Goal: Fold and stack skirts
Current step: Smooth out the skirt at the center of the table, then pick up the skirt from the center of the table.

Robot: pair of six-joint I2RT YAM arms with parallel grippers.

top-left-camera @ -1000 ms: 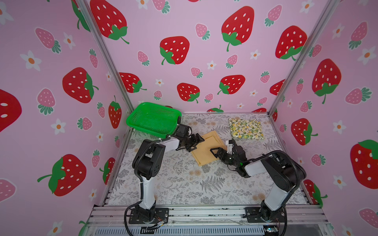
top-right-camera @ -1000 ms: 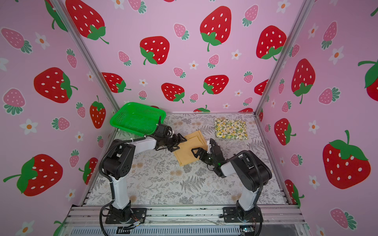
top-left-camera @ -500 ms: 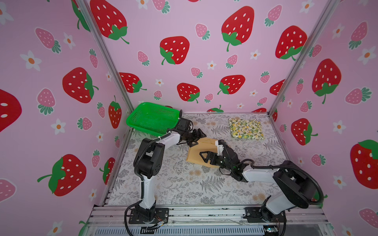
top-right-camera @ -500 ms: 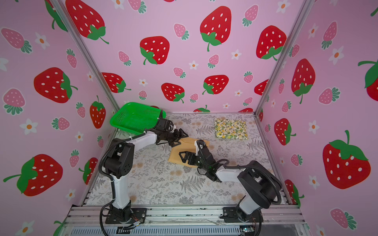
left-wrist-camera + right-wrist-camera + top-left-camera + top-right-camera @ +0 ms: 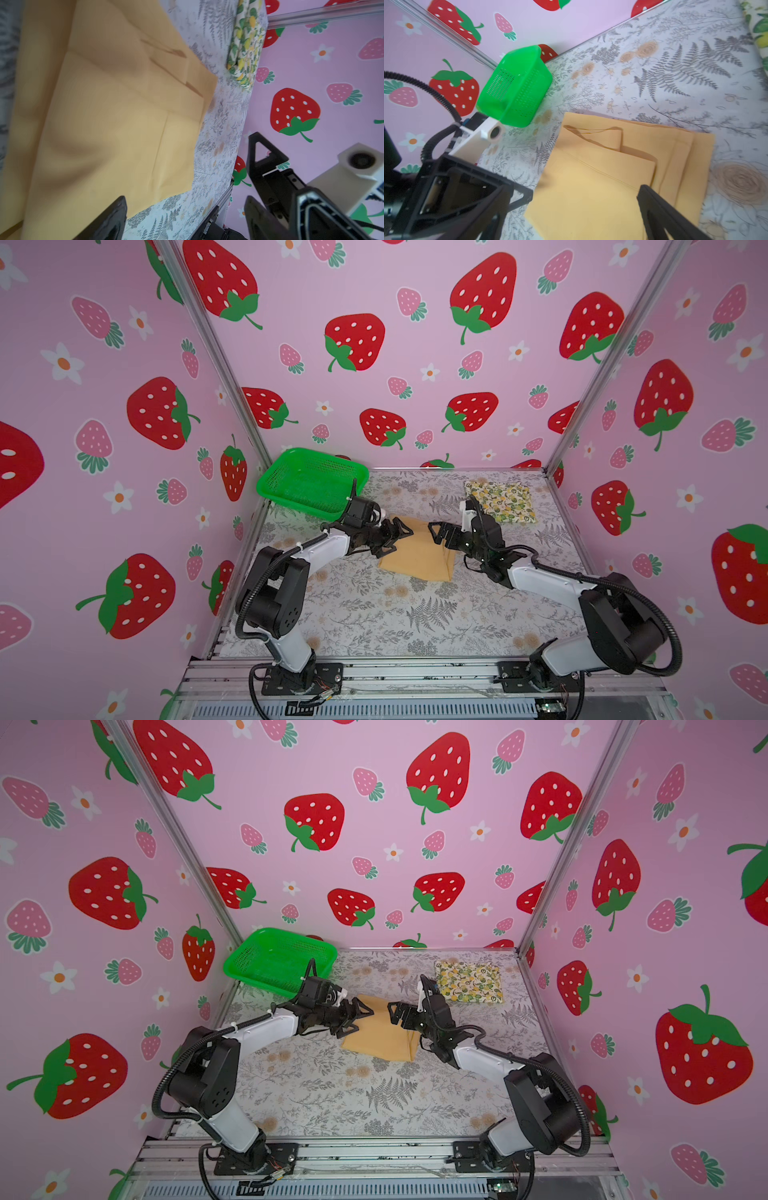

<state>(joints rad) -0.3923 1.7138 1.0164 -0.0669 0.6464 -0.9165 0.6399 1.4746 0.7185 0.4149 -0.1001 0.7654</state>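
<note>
Progress reads as past halfway, by my judgement: both skirts lie folded, but they are not stacked. The lemon-print skirt (image 5: 503, 502) sits as a flat packet at about 1 o'clock on the floral table cover (image 5: 415, 614), close to the back right corner. The mustard-tan skirt (image 5: 417, 556) lies near the middle of the table, a little toward 12 o'clock, well apart from the lemon one. The green mesh basket (image 5: 309, 483) leans tilted in the corner at 11 o'clock, with no cloth showing in it.

Your left gripper (image 5: 400, 537) hangs over the mustard skirt's 10 o'clock corner, jaws apart and holding nothing. In the left wrist view only cloth and table show between its fingers (image 5: 112, 220). Your right gripper (image 5: 436, 533) faces it from the skirt's 1 o'clock corner, jaws also wide apart and empty. The two grippers are near each other without touching.

Check the mustard packet in the right wrist view. The layers are staggered along one edge and one flap is turned up, so the fold looks loose rather than square. You may want to tidy it first.

What is left, as far as I can tell, is to carry one folded skirt onto the other, probably the mustard onto the lemon. Expect the soft layers to slide open if you pinch only the top ply.
</note>
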